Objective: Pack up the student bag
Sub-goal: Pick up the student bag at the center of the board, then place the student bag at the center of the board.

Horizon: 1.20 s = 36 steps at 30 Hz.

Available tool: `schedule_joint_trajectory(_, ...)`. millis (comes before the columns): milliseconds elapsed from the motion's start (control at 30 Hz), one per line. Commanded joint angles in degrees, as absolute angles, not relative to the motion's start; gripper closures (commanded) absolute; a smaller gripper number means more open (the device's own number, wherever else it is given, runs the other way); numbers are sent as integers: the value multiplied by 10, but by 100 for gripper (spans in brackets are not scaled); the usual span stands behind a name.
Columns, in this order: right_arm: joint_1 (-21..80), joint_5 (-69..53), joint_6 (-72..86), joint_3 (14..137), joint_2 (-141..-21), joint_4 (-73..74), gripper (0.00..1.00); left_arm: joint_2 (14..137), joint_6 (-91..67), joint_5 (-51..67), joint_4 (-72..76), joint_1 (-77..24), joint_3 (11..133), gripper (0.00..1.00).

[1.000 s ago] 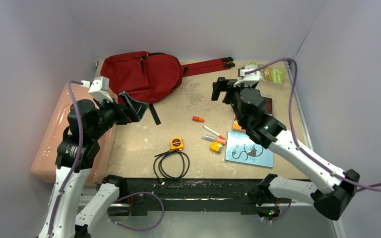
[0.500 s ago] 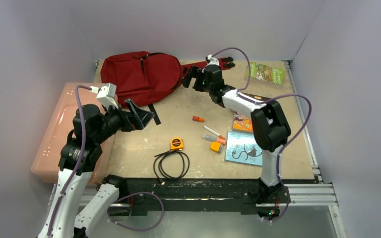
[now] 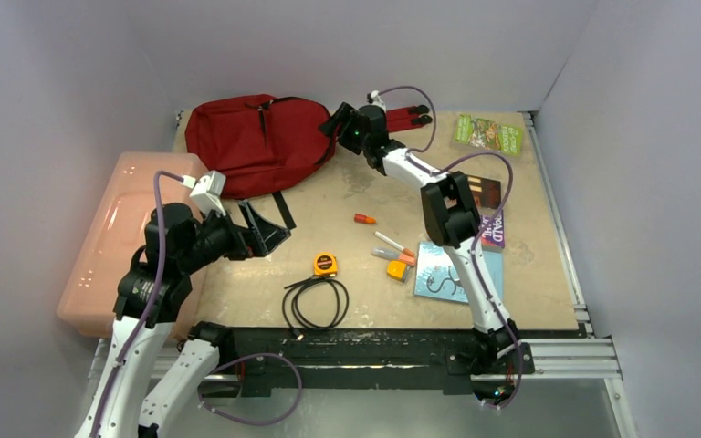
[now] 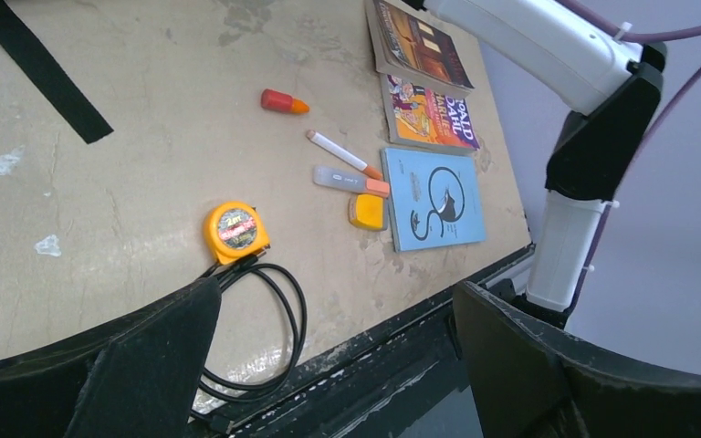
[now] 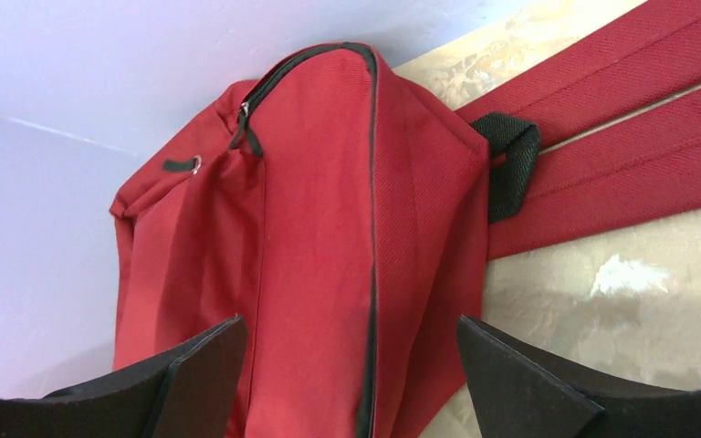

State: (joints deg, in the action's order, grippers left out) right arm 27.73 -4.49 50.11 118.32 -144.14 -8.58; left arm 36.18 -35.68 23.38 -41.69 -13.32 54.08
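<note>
The student bag [image 3: 256, 141] is a dark red backpack lying flat at the table's back left, its red straps [image 3: 392, 117] stretched to the right. My right gripper [image 3: 339, 122] hovers at the bag's right end. In the right wrist view the right gripper [image 5: 351, 370] is open, with the bag's [image 5: 319, 228] black zipper seam between its wide-apart fingers and no grip on it. My left gripper [image 3: 269, 233] is open over the table, in front of the bag. In the left wrist view the left gripper [image 4: 338, 365] holds nothing.
A pale pink box [image 3: 114, 237] stands off the table's left edge. Loose on the table lie a yellow tape measure [image 3: 325, 265], black cable [image 3: 315, 303], markers [image 3: 392, 245], a blue book [image 3: 461, 276], stacked books [image 3: 491, 212] and a green booklet [image 3: 487, 135].
My right arm has swung from the right side of the table across to the bag's right end. My left gripper has drifted right and nearer, away from the bag.
</note>
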Motion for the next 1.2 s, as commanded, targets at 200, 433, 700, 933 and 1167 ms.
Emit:
schedule_joint_trajectory(200, 296, -21, 547, 1370, -1547, -67, 44, 380, -337, 245, -452, -137, 583, 0)
schedule_joint_trajectory(433, 289, -103, 729, 1368, -1450, -130, 100, 392, -339, 222, -446, -137, 595, 0)
schedule_joint_trajectory(700, 298, 14, 938, 1455, -1351, -306, 100, 386, -370, 195, -419, -137, 610, 1)
schedule_joint_trajectory(933, 325, 101, 996, 1403, -1291, -411, 100, 377, -384, 182, -408, -136, 611, 1)
schedule_joint_trajectory(1167, 327, 105, 967, 1162, -1226, -515, 100, 367, -397, 189, -402, -137, 591, 1)
